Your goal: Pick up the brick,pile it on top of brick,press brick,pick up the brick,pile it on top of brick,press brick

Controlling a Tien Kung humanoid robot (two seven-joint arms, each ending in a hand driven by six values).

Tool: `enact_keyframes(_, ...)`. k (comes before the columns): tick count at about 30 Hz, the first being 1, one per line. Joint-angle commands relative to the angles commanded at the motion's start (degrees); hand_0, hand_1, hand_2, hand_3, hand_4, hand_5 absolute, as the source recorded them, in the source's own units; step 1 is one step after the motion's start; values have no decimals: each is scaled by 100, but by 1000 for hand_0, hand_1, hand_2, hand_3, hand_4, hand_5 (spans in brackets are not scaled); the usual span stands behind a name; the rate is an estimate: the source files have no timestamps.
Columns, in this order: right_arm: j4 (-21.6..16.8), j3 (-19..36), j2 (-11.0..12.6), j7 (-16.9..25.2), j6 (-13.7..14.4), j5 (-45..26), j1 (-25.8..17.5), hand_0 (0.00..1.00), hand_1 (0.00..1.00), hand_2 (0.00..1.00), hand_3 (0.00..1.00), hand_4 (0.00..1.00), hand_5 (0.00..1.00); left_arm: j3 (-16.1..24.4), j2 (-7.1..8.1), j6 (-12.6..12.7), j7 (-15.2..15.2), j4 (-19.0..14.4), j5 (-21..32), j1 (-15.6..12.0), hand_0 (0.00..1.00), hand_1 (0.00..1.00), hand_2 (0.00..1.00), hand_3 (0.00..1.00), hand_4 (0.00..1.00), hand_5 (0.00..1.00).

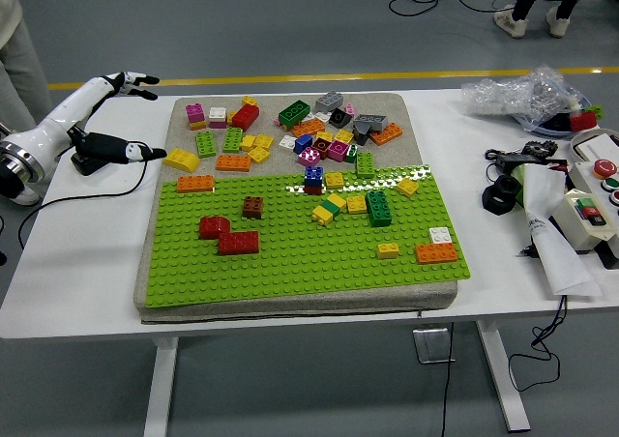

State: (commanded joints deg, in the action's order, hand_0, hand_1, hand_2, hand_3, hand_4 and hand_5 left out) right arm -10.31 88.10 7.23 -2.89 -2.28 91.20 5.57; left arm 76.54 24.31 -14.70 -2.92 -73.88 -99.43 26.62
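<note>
Your left robot hand is hovering with fingers spread, empty, beside the yellow brick lying at the green baseplate's far left edge; the brick is looking light, rigid and slick, so be gripping its flat sides

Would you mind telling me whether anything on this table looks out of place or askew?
Mostly the far strip of the grey mat: loose bricks lie jumbled there, several tipped or overlapping, off the green baseplate. On the baseplate, one yellow brick sits skewed to the stud grid. Nothing looks spilled or broken.
</note>
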Motion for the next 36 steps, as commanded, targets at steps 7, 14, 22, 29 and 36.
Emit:
enact_keyframes(7,0,7,-3,5,1,-1,2,766,684,726,746,998,690,-279,-122,-127,87,-68,-397,-79,977,926,728,806,998,206)
enact_keyframes(14,0,11,-7,2,-1,2,-9,765,684,726,746,998,690,-647,-263,-154,110,-25,-614,-170,976,915,719,802,998,210)
enact_keyframes(22,0,11,-14,-4,-2,16,-27,767,684,726,746,998,690,-951,-430,-101,125,-2,-865,-206,976,912,718,797,998,207)
enact_keyframes(29,0,6,-19,-5,-2,12,-15,765,684,726,746,998,691,-1351,-619,104,100,134,-1082,-228,974,915,709,797,998,202)
enact_keyframes(36,0,1,-16,-3,-3,16,-6,766,684,726,746,998,691,-1683,-801,433,-7,441,-1279,-146,968,910,697,793,996,198)
